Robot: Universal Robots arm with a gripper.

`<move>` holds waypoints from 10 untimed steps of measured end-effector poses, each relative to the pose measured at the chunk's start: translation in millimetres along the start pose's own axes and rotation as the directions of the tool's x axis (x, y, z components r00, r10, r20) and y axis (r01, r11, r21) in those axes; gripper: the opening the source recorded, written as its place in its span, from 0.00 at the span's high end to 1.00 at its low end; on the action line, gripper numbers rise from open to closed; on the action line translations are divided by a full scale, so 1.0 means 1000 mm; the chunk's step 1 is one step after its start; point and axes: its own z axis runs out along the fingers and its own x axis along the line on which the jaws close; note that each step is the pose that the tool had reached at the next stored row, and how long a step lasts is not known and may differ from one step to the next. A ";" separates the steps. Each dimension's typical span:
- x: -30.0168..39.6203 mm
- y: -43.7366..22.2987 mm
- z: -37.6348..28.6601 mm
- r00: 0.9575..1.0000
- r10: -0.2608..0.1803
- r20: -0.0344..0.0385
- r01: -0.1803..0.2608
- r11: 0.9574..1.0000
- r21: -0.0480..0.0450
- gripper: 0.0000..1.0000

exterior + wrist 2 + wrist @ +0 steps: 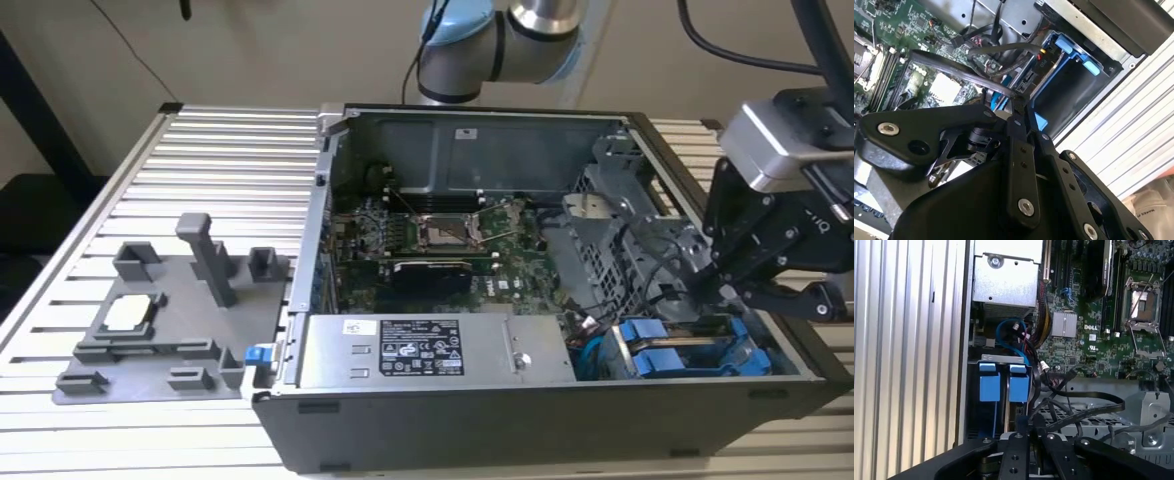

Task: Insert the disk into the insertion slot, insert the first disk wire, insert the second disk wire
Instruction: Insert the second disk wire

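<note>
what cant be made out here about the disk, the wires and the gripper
- Disk: in the exterior view the blue carrier shows, but how deep it sits is hidden by the case wall.
- Wire plugs: in both wrist views the black cables tangle; their ends are too small to trace.
- Gripper: what its tips pinch is hidden.

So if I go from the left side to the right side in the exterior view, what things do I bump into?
Grey plastic fixture → power supply → blue drive carriers → gripper.
</note>
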 end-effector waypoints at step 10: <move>0.0067 -0.0019 0.0073 1.000 0.003 0.015 -0.003 1.000 -0.001 0.84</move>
